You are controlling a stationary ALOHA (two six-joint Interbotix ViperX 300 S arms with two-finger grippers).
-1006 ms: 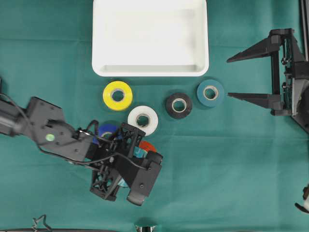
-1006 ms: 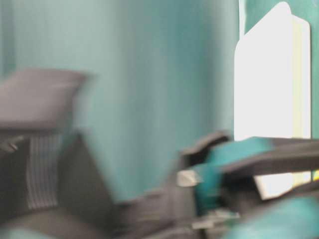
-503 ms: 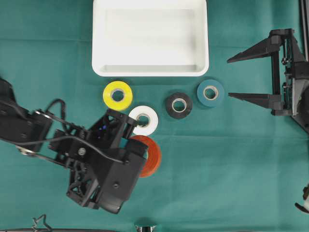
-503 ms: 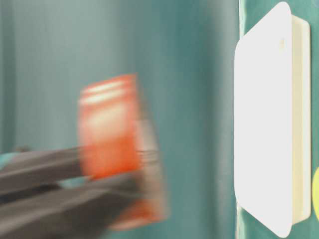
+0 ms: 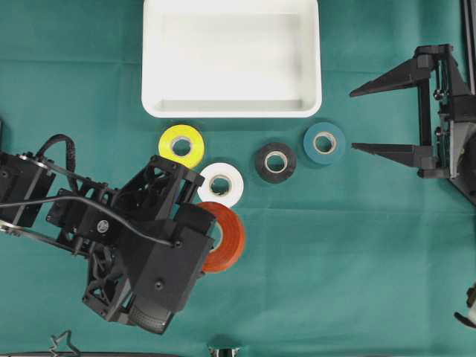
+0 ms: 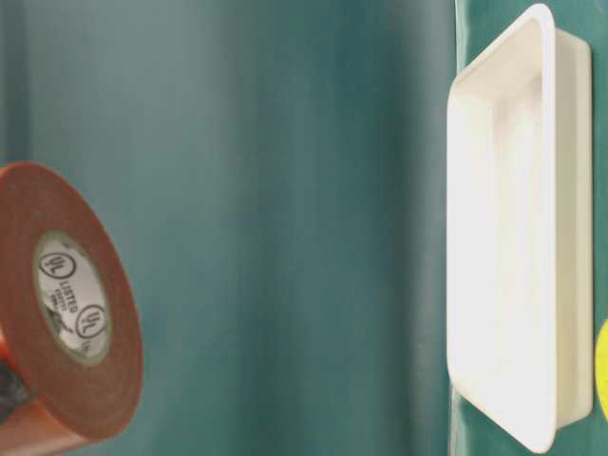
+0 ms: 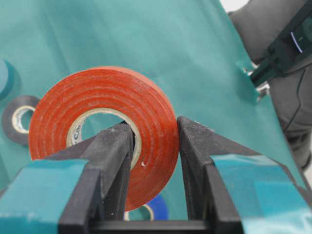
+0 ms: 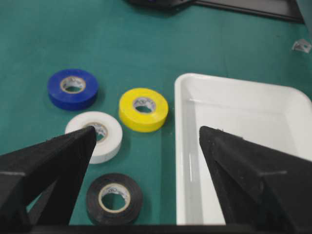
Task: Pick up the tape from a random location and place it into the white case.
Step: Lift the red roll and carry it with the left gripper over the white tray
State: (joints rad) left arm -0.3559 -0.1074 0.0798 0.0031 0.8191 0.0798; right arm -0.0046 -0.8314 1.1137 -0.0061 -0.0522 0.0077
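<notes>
Holding the orange tape roll (image 7: pixel 102 129) pinched through its wall in the left gripper (image 7: pixel 153 146), clear of the green cloth (image 5: pixel 335 253), with the white case (image 5: pixel 231 108) awaiting it and the right gripper (image 5: pixel 355 119) idling wide open.

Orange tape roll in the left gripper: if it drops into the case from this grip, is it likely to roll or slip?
The orange tape roll is pinched through one wall by the left gripper, so it probably holds stiffly. It hangs on edge, so it may roll once released. The white case has a raised rim that should likely contain it.
</notes>
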